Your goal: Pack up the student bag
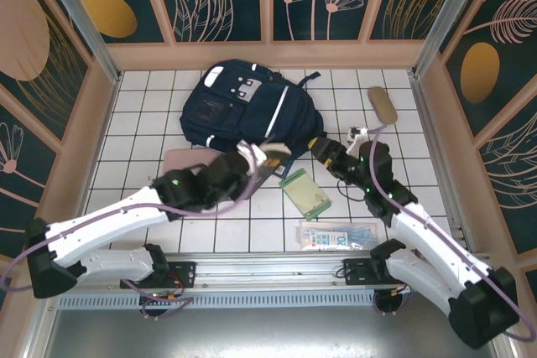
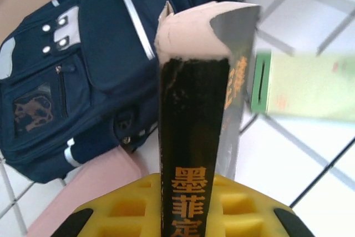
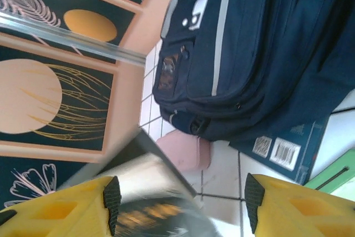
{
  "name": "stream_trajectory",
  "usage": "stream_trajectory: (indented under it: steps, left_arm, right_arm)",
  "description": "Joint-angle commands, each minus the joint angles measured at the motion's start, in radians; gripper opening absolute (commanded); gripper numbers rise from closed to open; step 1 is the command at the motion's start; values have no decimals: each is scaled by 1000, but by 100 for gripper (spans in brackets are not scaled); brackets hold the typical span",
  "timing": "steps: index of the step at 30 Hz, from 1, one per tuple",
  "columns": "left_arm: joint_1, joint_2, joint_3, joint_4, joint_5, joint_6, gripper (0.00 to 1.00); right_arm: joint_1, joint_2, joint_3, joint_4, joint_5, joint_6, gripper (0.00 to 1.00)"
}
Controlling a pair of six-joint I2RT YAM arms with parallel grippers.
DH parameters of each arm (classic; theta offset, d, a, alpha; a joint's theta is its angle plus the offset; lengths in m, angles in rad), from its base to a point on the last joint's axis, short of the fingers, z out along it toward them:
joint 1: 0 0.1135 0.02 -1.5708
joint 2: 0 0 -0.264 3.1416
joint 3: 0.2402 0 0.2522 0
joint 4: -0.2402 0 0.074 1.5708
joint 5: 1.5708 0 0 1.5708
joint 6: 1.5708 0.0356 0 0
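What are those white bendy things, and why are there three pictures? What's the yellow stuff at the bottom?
They are two robot arms, a left arm and a right arm, bolted to a tiled table. One picture looks down from above. The other two come from small cameras on the wrists, so the yellow stuff is each arm's own pinching tool. On the table lie a big navy student bag, a pink pouch, a tan oval case, a green booklet and a flat packet. The left tool pinches a book with a black spine. The right tool stands open.
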Motion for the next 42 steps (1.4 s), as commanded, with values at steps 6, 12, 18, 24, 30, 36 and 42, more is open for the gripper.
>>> stream_trajectory:
  steps: [6,12,18,24,30,36,42]
  left_arm:
    - [269,-39,54,299,594,-271,0]
    - [345,-1,38,550,941,-464,0]
    - [352,-1,43,718,1083,-600,0]
    - [353,-10,46,728,1116,-630,0]
    - [357,0,60,653,1086,-583,0]
    - [381,-2,56,634,1056,-572,0]
    - [405,4,48,627,1060,-558,0]
  right_arm:
    - [18,32,-171,462,-157,-184,66]
    - [23,134,-133,567,-304,-185,94]
    - [23,193,-116,697,-394,-166,99]
    - [16,252,-114,899,-517,-61,99]
    - [10,315,-108,1142,-622,115,99]
    - [5,341,-109,1205,-650,169,99]
    - [3,359,-132,1321,-645,235,99]
